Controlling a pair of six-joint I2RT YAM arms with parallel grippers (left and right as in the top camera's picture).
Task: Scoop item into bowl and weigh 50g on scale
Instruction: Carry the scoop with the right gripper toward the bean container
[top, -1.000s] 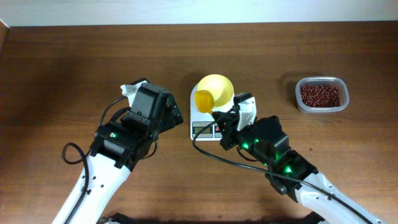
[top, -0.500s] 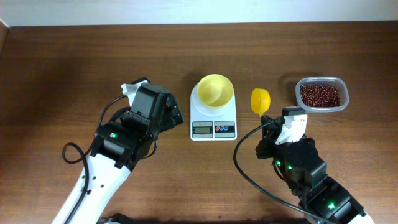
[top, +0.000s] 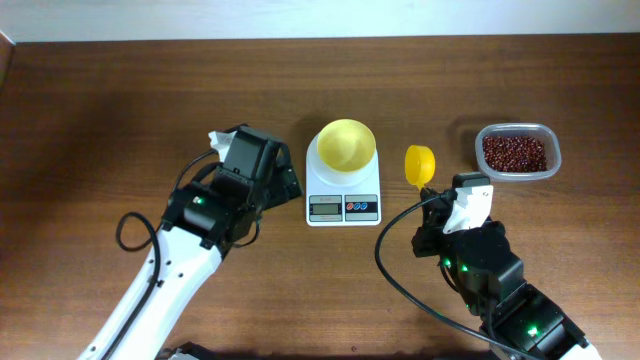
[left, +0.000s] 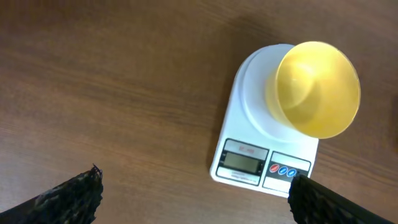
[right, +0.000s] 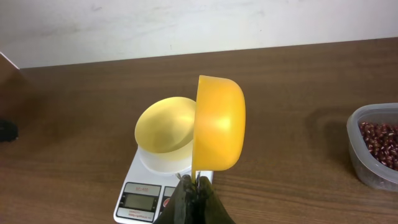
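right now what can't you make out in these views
scale readout: digits unreadable everywhere, faint in left wrist, tiny elsewhere.
scoop inside: faces away in right wrist, too small overhead; its handle is buried in the right gripper.
tub: cut by the right edge in right wrist.
left gripper: only fingertips show in left wrist.

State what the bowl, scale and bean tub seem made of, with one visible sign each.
Bowl: probably plastic, smooth opaque yellow with a soft sheen. Scale: likely moulded white plastic, glossy, rounded edges. Tub: apparently clear plastic; the beans show through its wall.
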